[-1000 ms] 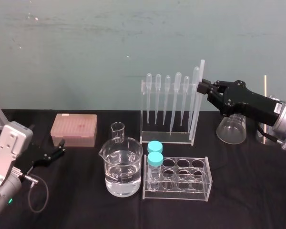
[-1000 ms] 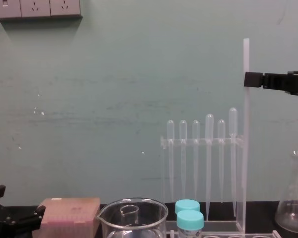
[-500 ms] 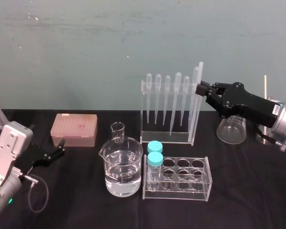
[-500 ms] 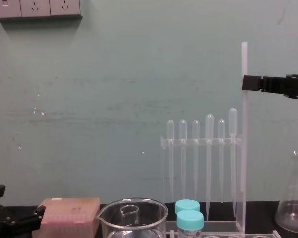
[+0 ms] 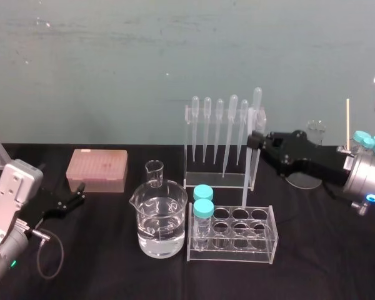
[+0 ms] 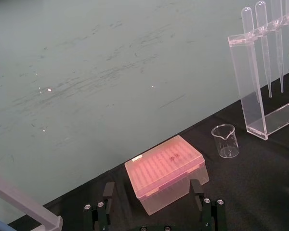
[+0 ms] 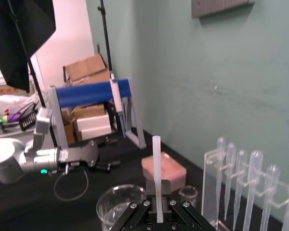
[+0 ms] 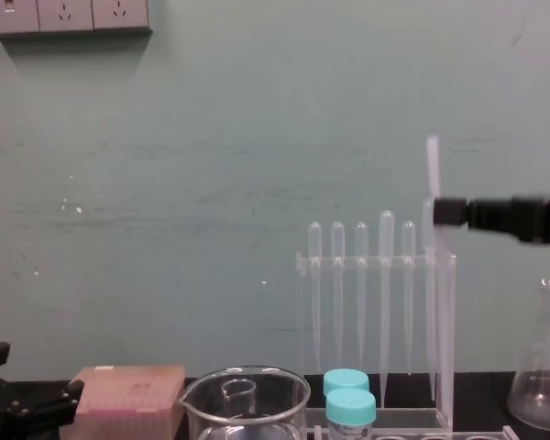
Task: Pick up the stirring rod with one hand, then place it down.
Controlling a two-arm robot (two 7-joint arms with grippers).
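Two arms, one at work. The right gripper [image 5: 257, 140], right of centre in the head view, is clamped on the stirring rod [image 5: 251, 164]; in the right wrist view the rod [image 7: 156, 168] rises straight up from between the closed jaws. A short length of rod stands above the grip and the longer part hangs below it. The rod is nearly upright, slightly tilted in the head view, just beside the right end of the pipette rack [image 5: 218, 177] — its lower end is down at the back row of the test-tube rack [image 5: 232, 236], and whether it touches that rack or the black table [image 5: 112, 269] cannot be told. In the chest view the rod [image 8: 443, 321] runs down the right of the frame, with the gripper [image 8: 445, 212] reaching in from the right edge, level with the bulbs of the pipettes [image 8: 361, 275].

Outward from the rod:
- two teal-capped tubes [image 5: 203, 201] at the left end of the test-tube rack
- a large beaker [image 5: 161, 220] of clear liquid just left of that rack, a small beaker [image 5: 154, 172] behind it
- a pink tip box [image 5: 97, 169] farther left
- a conical flask [image 8: 543, 385] at the lower right of the chest view

The left gripper [image 5: 80, 192] is parked at the lower left of the head view — fingers spread apart, the tip box showing between them in the left wrist view
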